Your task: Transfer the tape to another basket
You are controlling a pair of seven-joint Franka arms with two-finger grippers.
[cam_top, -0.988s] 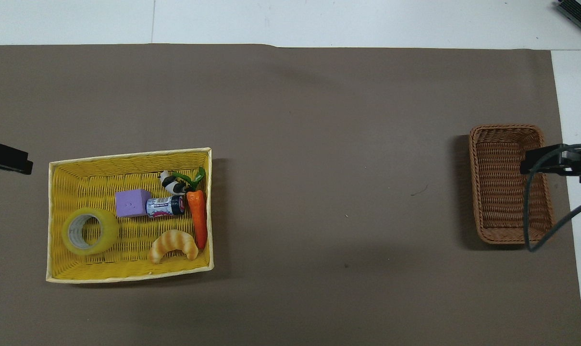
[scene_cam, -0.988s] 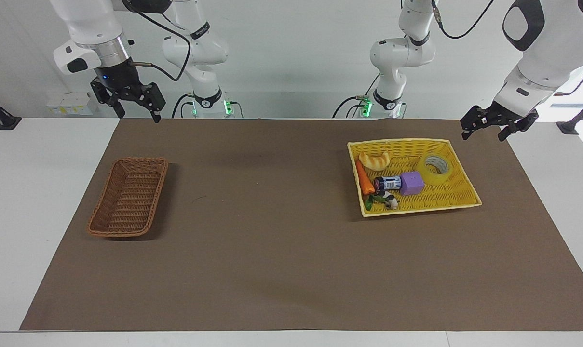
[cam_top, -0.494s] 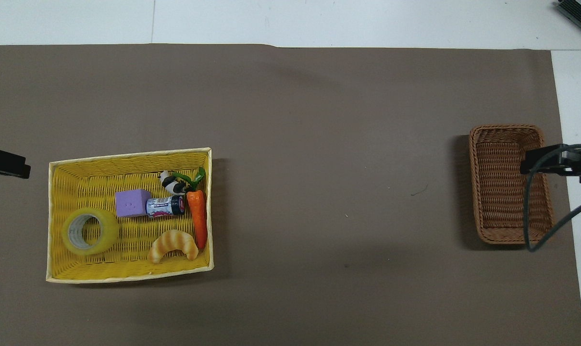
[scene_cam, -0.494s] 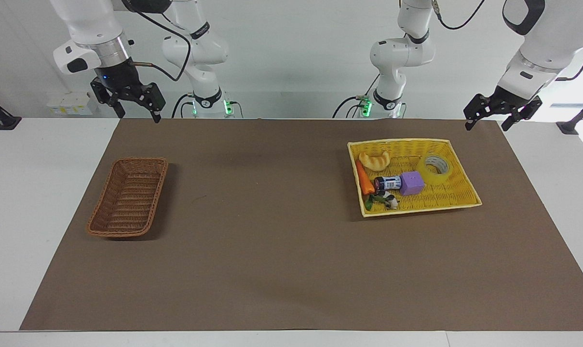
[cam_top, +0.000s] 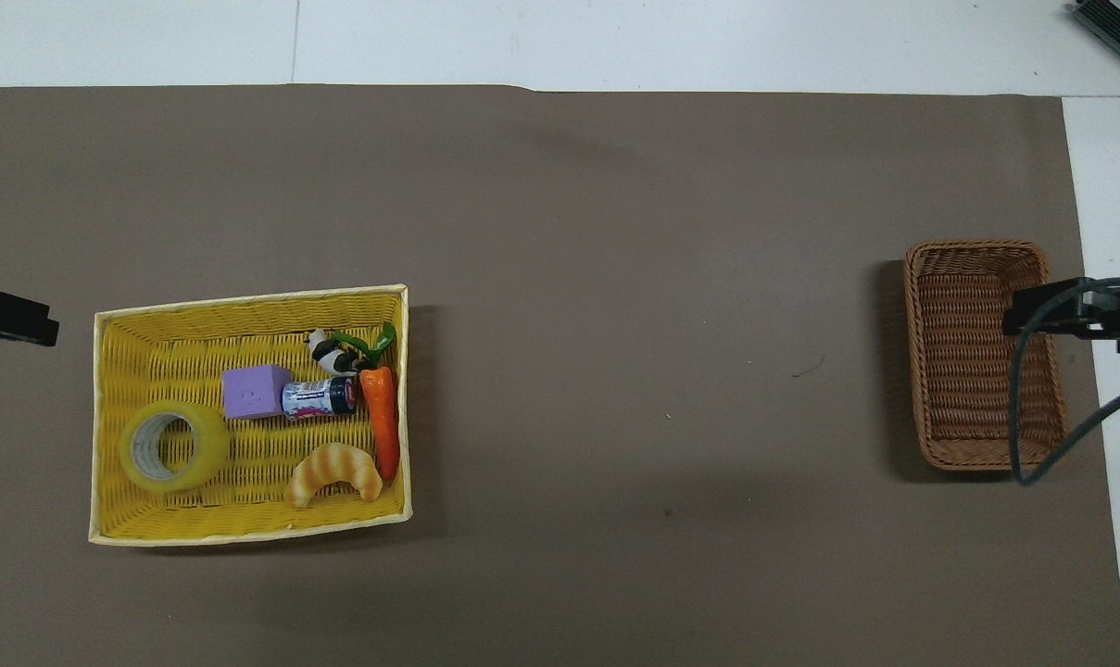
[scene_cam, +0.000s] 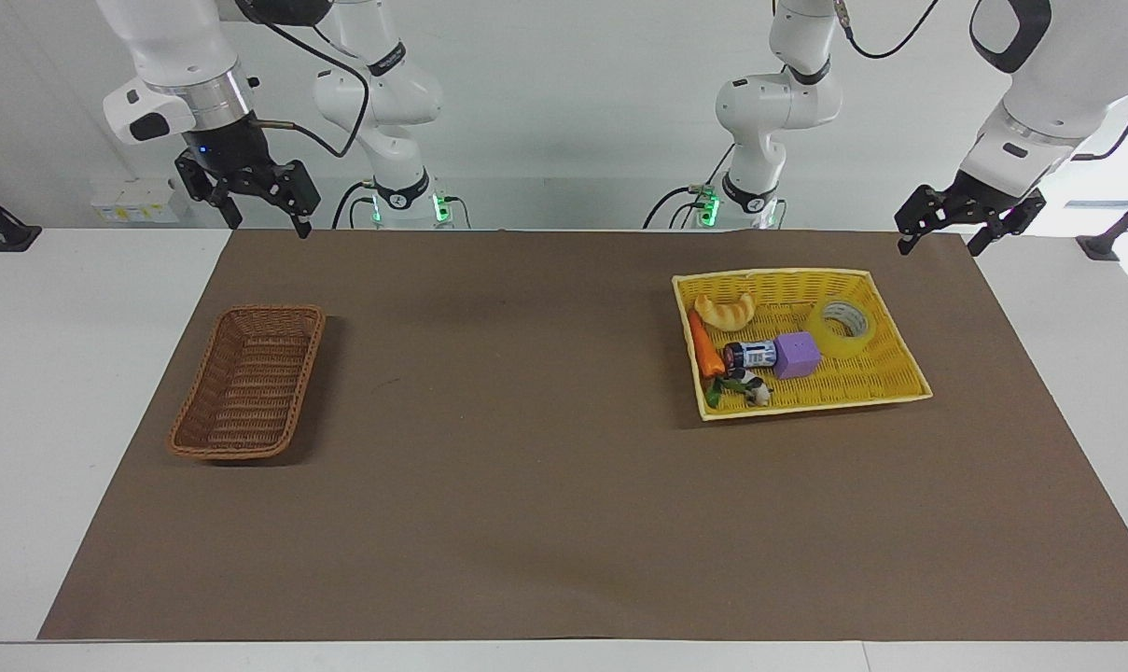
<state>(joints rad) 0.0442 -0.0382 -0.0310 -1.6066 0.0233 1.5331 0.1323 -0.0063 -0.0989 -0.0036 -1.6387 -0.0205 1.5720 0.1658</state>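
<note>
Toward the left arm's end of the counter (scene_cam: pixel 564 560), the translucent yellow tape roll (scene_cam: pixel 842 326) lies flat in the yellow woven tray (scene_cam: pixel 904 383), almost under the released, empty left hand (scene_cam: pixel 944 231). Well apart, the right hand (scene_cam: pixel 263 207), also released, waits above the brown wicker basket's (scene_cam: pixel 246 383) end.

Two arms in glossy white shells with rounded joint housings. Black bands ring the joints; the left arm's upper link carries a large black oval panel. The right arm has a silver wrist ring and a small blue light below it. Black cables loop along both. Green lights glow at both bases. Right gripper (scene_cam: pixel 260 210) and left gripper (scene_cam: pixel 942 226): black, angular linkwork.
</note>
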